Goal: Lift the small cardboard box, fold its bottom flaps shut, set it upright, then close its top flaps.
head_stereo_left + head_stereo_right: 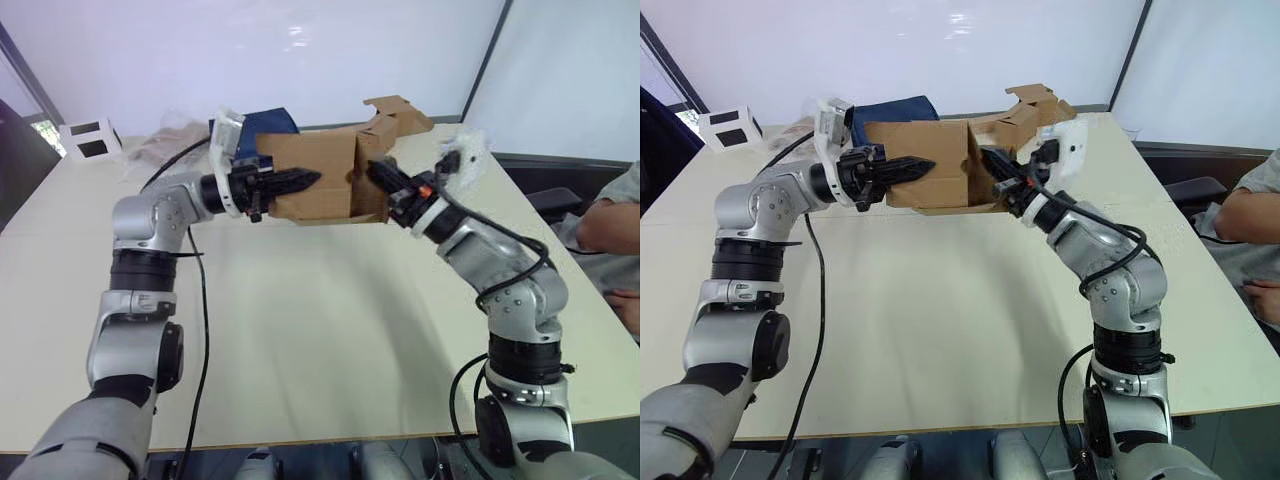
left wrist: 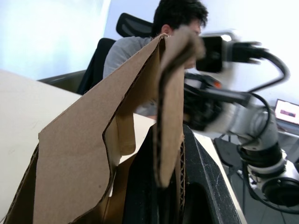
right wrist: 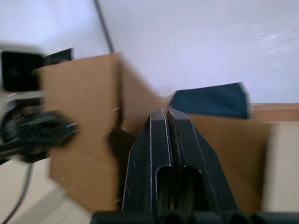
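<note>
Plain brown small cardboard box (image 1: 315, 175)

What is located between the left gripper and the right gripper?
The plain brown small cardboard box, lifted above the table, lies between the left gripper and the right gripper, seen from both eye views.

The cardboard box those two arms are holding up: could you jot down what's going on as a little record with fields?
box: small cardboard box, held in the air above the table
left pincer: shut on a box wall
right pincer: shut, pressed against the box's other side
flaps: open flaps sticking out behind the box
behind: dark blue item, white box with black squares
bystander: person seated at the robot's right
</note>
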Controlling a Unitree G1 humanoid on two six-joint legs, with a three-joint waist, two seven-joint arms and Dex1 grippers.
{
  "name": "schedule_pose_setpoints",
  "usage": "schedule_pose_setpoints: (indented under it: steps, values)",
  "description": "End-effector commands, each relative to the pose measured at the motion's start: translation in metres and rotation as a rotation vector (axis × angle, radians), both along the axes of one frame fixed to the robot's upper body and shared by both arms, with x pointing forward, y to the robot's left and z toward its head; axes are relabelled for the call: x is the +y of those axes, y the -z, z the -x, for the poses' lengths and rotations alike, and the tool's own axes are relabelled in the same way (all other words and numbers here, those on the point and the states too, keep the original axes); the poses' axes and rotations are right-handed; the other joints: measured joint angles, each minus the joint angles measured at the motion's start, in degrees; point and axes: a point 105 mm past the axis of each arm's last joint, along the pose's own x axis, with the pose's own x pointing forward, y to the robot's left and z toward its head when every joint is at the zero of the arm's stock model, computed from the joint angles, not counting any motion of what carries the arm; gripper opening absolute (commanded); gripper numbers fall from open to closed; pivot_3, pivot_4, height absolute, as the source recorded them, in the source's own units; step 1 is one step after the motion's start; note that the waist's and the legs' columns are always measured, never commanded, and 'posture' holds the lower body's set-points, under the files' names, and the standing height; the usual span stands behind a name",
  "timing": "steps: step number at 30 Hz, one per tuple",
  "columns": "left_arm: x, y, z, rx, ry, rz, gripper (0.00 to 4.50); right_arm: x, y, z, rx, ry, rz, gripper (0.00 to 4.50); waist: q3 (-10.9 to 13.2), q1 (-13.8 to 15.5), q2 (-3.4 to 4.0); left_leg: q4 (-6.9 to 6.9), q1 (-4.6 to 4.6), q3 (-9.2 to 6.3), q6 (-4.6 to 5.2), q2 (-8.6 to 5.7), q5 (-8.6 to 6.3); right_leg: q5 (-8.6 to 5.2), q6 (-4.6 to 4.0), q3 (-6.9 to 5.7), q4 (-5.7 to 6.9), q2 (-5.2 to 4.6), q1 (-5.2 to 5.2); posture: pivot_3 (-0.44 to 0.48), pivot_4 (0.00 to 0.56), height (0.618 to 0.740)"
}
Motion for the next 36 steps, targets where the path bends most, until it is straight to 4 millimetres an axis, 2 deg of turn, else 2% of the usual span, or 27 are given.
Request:
schedule_pose_setpoints:
  steps: [1, 6, 22, 36]
  values:
    - [0.000, -0.008, 0.013, -0.041, 0.046, -0.012, 0.00, 0.009, -0.008, 0.014, -0.051, -0.050, -0.011, 0.05, 0.0, 0.1, 0.00, 0.00, 0.00, 0.00, 0.00, 0.00, 0.00, 0.00, 0.00, 0.00, 0.00, 0.00, 0.00, 0.000, 0.150, 0.740]
    - [0.003, 0.003, 0.023, -0.019, 0.105, -0.060, 0.00, 0.017, -0.002, 0.020, -0.047, -0.084, -0.001, 0.05, 0.0, 0.1, 0.00, -0.01, 0.00, 0.00, -0.01, 0.00, 0.01, 0.00, 0.00, 0.00, 0.00, 0.00, 0.00, 0.000, 0.150, 0.740]
    - [-0.002, 0.000, 0.025, -0.028, 0.125, -0.056, 0.00, 0.039, -0.003, 0.031, -0.079, -0.168, 0.044, 0.05, 0.0, 0.1, 0.00, 0.00, 0.00, 0.00, -0.01, 0.00, 0.01, 0.00, 0.00, 0.00, 0.00, 0.00, 0.00, 0.000, 0.150, 0.740]
    - [0.000, 0.001, 0.019, -0.055, 0.077, -0.076, 0.00, 0.033, 0.001, 0.030, -0.083, -0.155, 0.087, 0.05, 0.0, 0.1, 0.00, -0.01, -0.01, 0.00, -0.01, 0.00, 0.00, 0.00, 0.00, 0.00, 0.00, 0.00, -0.01, 0.000, 0.150, 0.740]
